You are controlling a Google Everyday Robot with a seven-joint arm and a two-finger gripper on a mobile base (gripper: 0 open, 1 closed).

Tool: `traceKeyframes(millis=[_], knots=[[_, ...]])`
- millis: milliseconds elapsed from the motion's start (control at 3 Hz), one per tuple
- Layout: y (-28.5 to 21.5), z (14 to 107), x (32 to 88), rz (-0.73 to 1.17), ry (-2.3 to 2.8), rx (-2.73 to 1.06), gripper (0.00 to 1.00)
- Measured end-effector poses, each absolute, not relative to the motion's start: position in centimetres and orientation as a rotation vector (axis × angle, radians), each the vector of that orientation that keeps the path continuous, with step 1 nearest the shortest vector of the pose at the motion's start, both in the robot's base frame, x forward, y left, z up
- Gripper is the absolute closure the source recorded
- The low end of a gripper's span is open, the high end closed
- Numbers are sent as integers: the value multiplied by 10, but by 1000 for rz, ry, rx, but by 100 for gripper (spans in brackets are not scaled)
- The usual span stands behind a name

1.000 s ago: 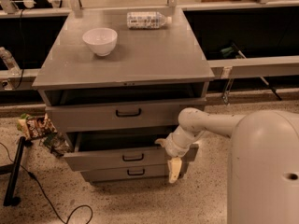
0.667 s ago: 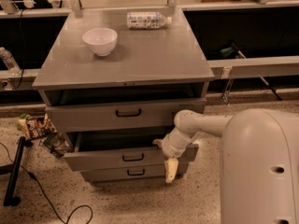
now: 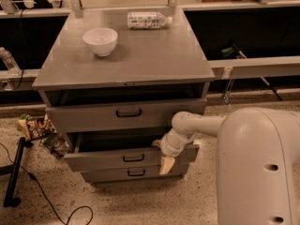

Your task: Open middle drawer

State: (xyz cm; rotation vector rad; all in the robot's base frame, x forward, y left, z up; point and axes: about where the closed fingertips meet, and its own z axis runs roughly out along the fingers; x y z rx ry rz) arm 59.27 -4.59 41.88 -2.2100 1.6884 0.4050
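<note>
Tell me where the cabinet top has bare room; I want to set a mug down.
The cabinet top is bare across its front half and right side, in front of the bowl and the bottle. The back is crowded: bowl at left, bottle at the rear edge. The gripper is lower, at the right end of the middle drawer.

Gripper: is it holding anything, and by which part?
It is not holding anything yet. The gripper is at the front of the middle drawer, near its right end, away from the black handle.
</note>
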Motion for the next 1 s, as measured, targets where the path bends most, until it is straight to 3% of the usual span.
traceKeyframes(millis=[667, 1000], knots=[[-63, 428, 577, 411, 1722, -2265, 74], [-66, 430, 548, 514, 1752, -2282, 98]])
